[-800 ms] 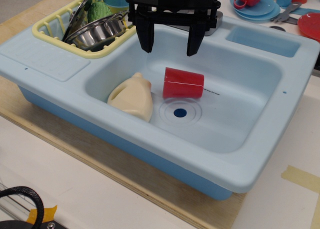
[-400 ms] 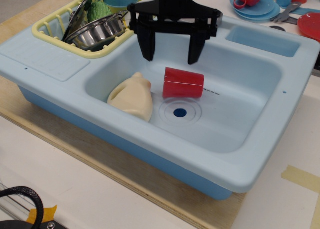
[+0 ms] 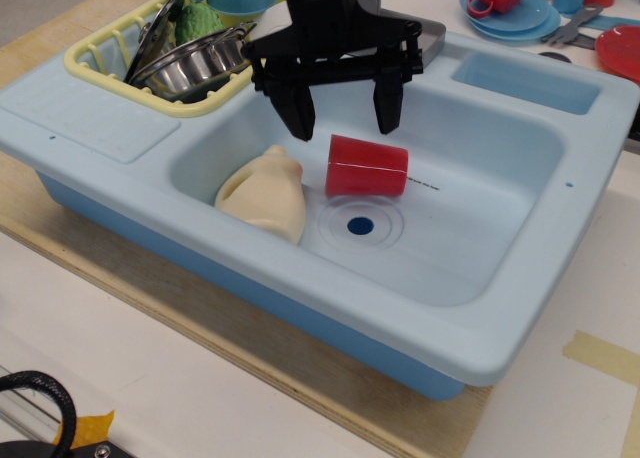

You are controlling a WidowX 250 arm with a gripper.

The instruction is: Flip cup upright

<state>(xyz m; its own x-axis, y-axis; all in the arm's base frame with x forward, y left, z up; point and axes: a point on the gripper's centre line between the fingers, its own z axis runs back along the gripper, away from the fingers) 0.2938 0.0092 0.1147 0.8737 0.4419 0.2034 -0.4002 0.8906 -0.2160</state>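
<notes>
cup [image 3: 367, 166] laid on its side in sink [image 3: 480, 238], long axis left-right, beside bottle [image 3: 265, 191] | hand [image 3: 343, 126] spread wide, empty, poised just above, straddling cup's left end

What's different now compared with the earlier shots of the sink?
The gripper has come down toward the cup, jaws open, fingertips just above it; nothing gripped yet. The cup lies on its side in the sink as before, and the bottle hasn't moved.
</notes>
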